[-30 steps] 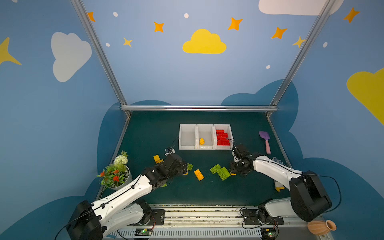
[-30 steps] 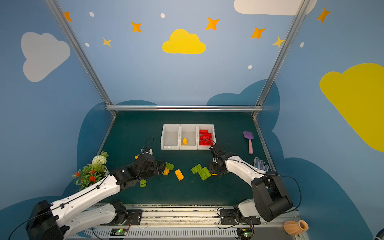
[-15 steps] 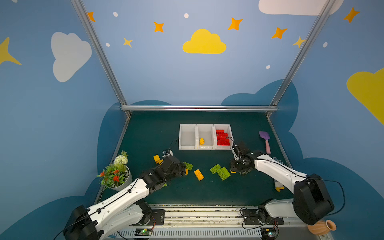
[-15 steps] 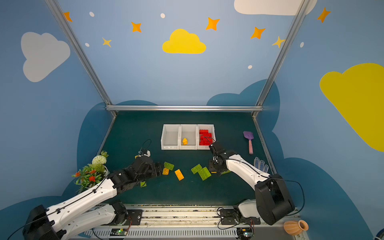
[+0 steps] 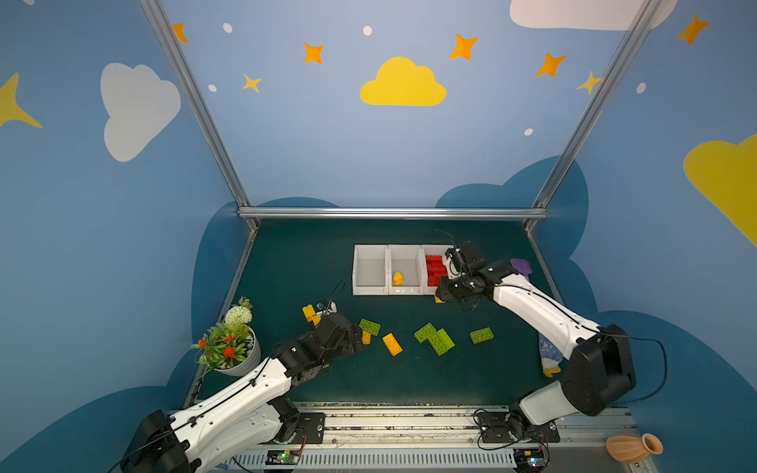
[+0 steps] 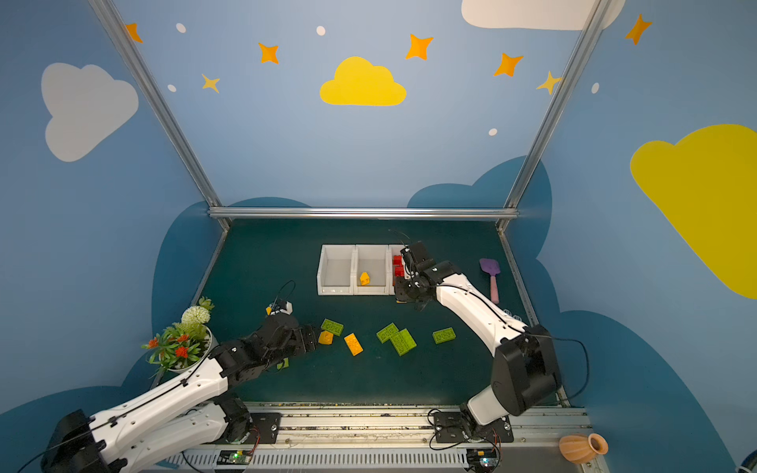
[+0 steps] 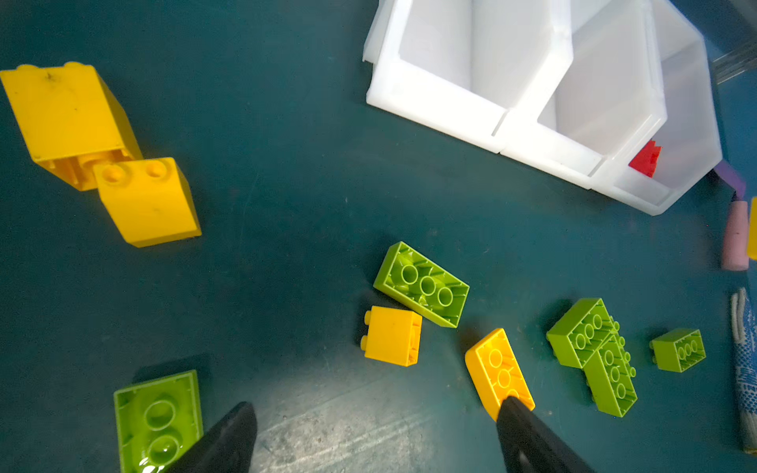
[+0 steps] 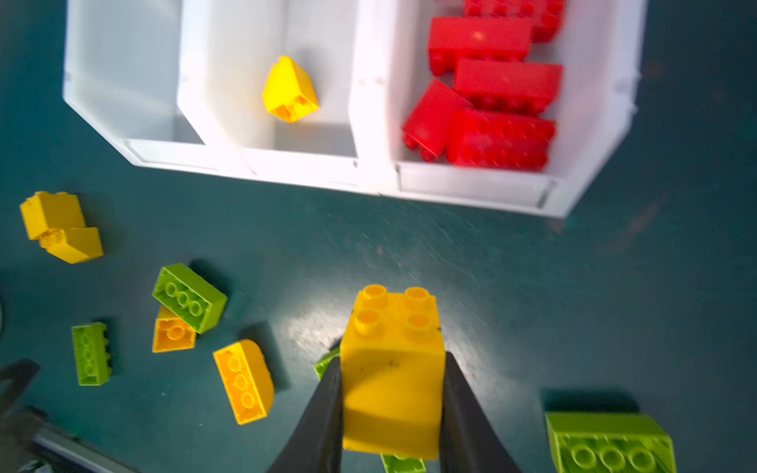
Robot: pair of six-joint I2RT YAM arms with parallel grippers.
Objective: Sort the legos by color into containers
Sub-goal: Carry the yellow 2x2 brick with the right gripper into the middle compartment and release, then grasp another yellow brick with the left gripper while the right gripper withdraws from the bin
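Progress approx. one third: red bin (image 8: 471, 184) holds the red bricks (image 8: 499, 82), mid bin (image 8: 299, 164) holds one yellow piece (image 8: 291, 90), third bin (image 8: 164, 151) is empty. R gripper (image 8: 391, 362) is clamped on a yellow 2x2 brick (image 8: 393, 319) just in front of the bins, not yet deposited. L gripper (image 7: 377, 407) is spread wide w/ nothing between its fingers, low over the mat (image 7: 286, 204) near a small yellow brick (image 7: 391, 336); left to do: several loose yellow pcs and all green bricks (image 7: 422, 284).

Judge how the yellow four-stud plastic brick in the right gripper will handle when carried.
Probably rigid: the yellow four-stud plastic brick looks undeformed in the right gripper. Its smooth flat sides suit the pinch but might slip. Likely light: the upturned green brick is hollow.
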